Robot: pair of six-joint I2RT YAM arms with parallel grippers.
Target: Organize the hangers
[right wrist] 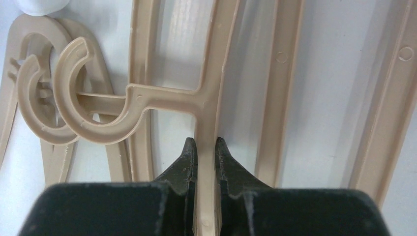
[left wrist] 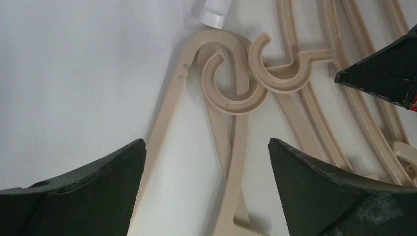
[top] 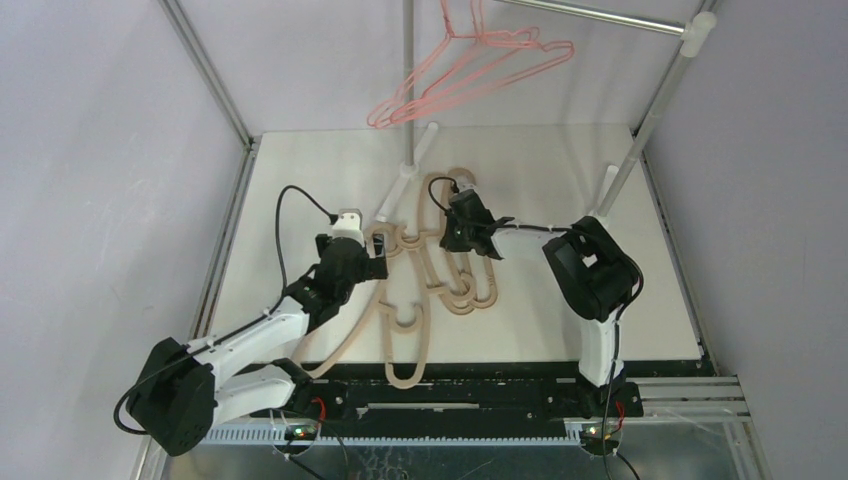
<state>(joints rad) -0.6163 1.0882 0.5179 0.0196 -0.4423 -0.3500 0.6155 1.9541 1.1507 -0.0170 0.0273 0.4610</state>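
Several beige hangers (top: 430, 290) lie overlapped on the white table, their hooks (left wrist: 231, 73) interlocked near the rack foot. Thin pink wire hangers (top: 470, 70) hang from the rack above the far edge. My right gripper (top: 470, 228) is shut on the arm of one beige hanger (right wrist: 206, 162), close to where its hook stem branches off. My left gripper (top: 372, 268) is open and empty, low over the arms of two other beige hangers (left wrist: 236, 162), just below their hooks. The right gripper's fingertip (left wrist: 388, 73) shows at the edge of the left wrist view.
Silver rack poles (top: 407, 90) rise from the table's far half, with white feet (top: 395, 195) beside the hanger hooks. A slanted pole (top: 650, 120) stands at the right. Grey walls enclose the table (top: 300, 200) on both sides.
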